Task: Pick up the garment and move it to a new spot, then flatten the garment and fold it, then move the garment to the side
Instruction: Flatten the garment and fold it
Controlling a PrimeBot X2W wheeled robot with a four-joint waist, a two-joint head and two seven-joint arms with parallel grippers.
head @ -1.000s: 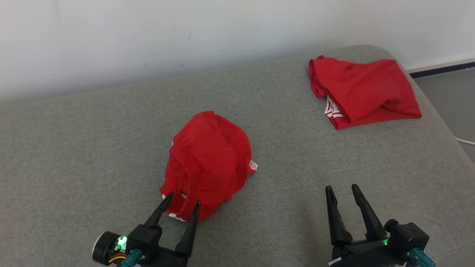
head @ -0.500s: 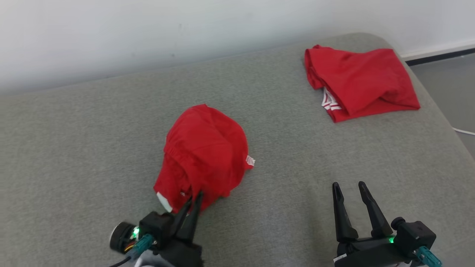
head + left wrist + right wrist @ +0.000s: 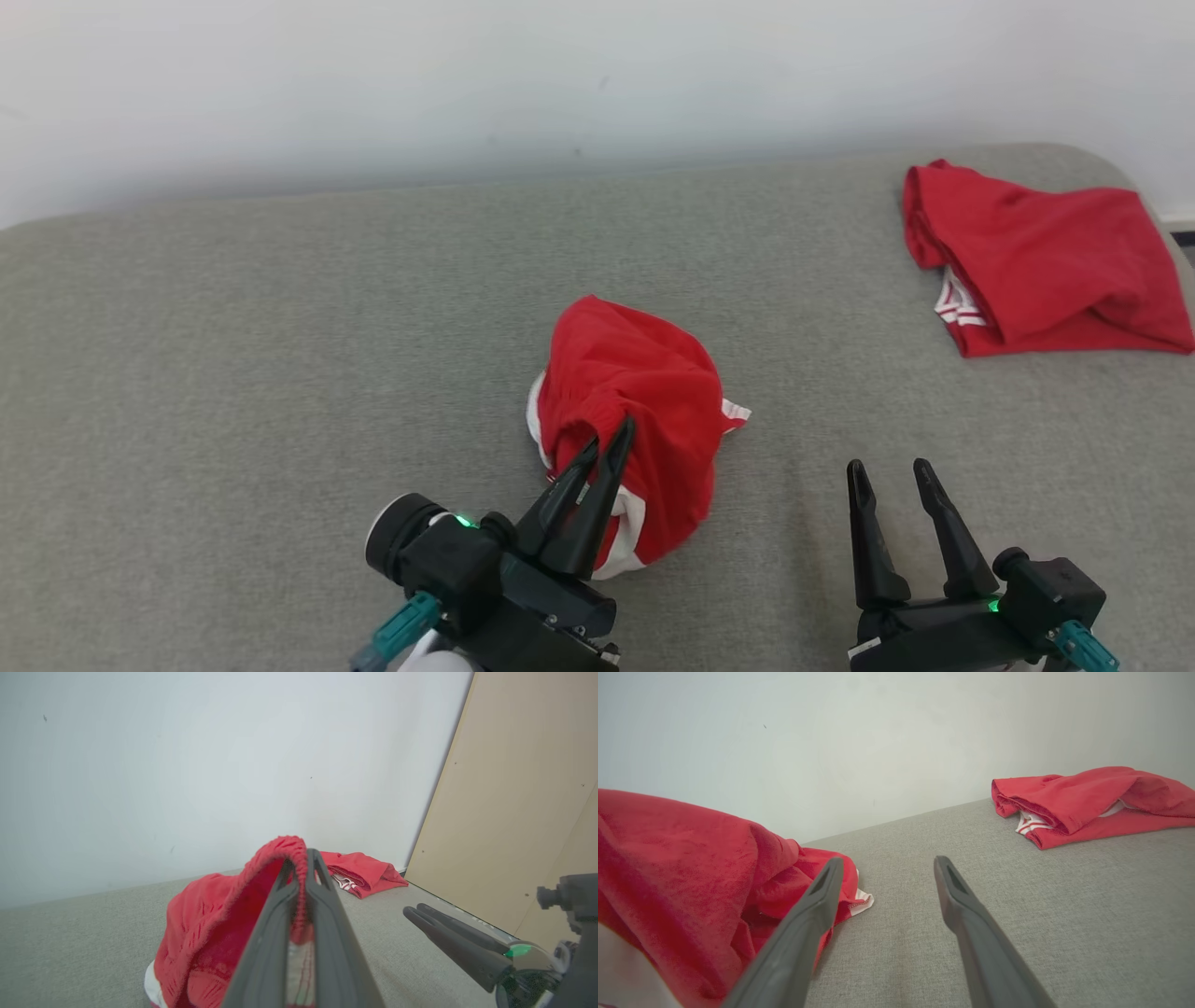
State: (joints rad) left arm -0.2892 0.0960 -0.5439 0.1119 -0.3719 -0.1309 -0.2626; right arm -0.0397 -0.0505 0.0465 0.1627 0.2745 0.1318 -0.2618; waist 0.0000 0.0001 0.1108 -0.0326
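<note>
A crumpled red garment (image 3: 635, 401) with white trim is bunched at the middle of the grey couch surface (image 3: 233, 373). My left gripper (image 3: 611, 439) is shut on the garment's elastic waistband, lifting that edge. The left wrist view shows the red waistband (image 3: 280, 847) pinched between the two fingers. My right gripper (image 3: 889, 469) stands open to the right of the garment, nothing between its fingers; in its own view the gripper (image 3: 887, 863) points past the garment (image 3: 682, 858) on its left.
A second red garment (image 3: 1046, 261) lies folded at the couch's far right corner, also seen as the folded garment (image 3: 1087, 802). A white wall (image 3: 560, 84) runs behind the couch. A tan panel (image 3: 528, 788) stands on the right in the left wrist view.
My left gripper closed on the garment's near edge and has raised it, bunching the cloth. The head camera has shifted, so the scene sits further right. The right gripper stays open.
</note>
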